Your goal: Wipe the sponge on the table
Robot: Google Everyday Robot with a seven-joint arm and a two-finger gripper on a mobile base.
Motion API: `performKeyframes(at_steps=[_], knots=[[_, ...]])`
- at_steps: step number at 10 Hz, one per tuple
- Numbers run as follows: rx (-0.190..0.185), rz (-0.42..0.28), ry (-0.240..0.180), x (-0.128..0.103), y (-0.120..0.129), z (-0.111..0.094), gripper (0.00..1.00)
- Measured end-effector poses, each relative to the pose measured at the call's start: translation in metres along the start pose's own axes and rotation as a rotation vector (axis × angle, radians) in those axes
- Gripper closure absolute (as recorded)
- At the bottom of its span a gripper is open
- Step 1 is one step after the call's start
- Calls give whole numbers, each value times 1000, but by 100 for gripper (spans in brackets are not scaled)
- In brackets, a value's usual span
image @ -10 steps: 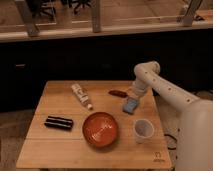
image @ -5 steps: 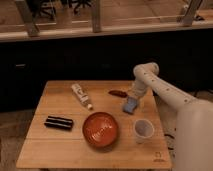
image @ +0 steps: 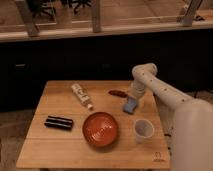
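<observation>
Hanging low over the far right part of the table, the gripper is directly above the sponge and covers its far end, so I cannot tell if the gripper is open or if it grips something. I also cannot tell whether it touches the sponge. The sponge is a small light-blue block with a rectangular shape. It lies on the wood just below the gripper, a little turned, and its near end points toward the camera. It looks smaller than the white cup. Just beside the gripper, on the side away from the robot's body, lies a dark red oblong item, apart from the sponge. The white cup stands upright nearer to the camera than the gripper. A round red bowl is next to the cup, further from the gripper. A white tube lies diagonally to the left of the dark red item, well apart from the gripper. A black flat bar lies furthest from the gripper. The white arm bends down to the gripper from the right. The table is square, of light wooden planks, with a small dark logo at its near corner.
</observation>
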Motion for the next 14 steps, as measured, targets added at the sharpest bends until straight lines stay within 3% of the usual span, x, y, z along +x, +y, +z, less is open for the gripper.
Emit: performKeyframes(at_steps=[11,14], knots=[[-7,-13,-6,0,-1,8,20],[-8,-12,-7,1,-1,9,27]])
